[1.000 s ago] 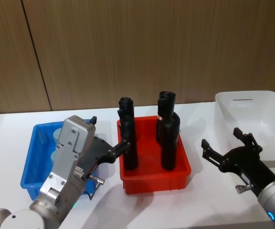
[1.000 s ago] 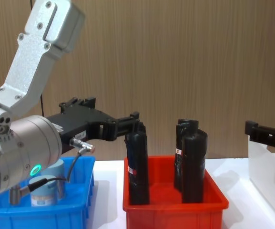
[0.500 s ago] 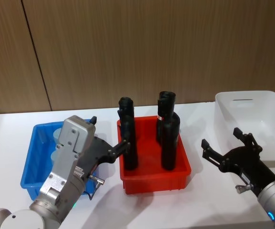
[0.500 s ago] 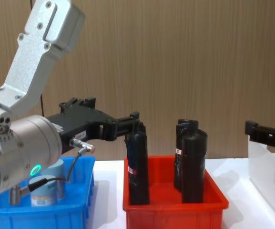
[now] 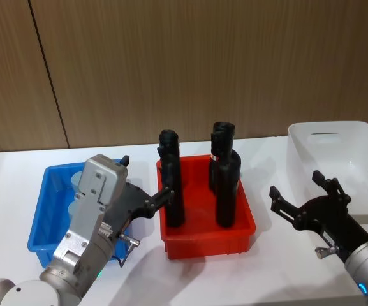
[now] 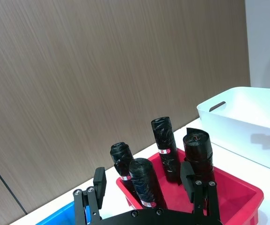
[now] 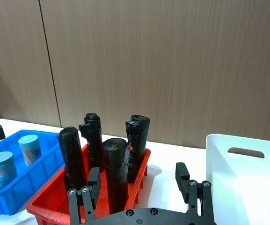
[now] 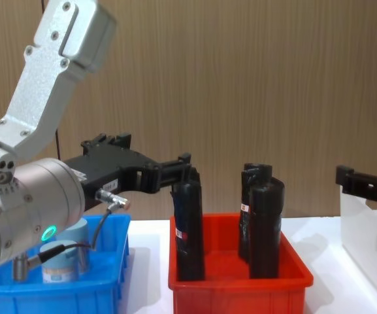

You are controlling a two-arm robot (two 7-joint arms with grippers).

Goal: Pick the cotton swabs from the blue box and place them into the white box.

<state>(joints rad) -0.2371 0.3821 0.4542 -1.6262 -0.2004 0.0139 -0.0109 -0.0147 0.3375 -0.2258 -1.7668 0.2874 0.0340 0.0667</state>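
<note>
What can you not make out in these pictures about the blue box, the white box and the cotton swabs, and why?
- Head view: the left arm covers much of the blue box, so the cotton swabs cannot be counted there.
- Chest view: the white box is cut by the picture's edge, and its wall hides the inside.
- Right wrist view: print on the cotton swabs' labels is too small to read.

Bright blue box [image 5: 40, 213], red bin [image 5: 209, 245], white box [image 5: 362, 143], black rolls [image 5: 227, 191]
</note>
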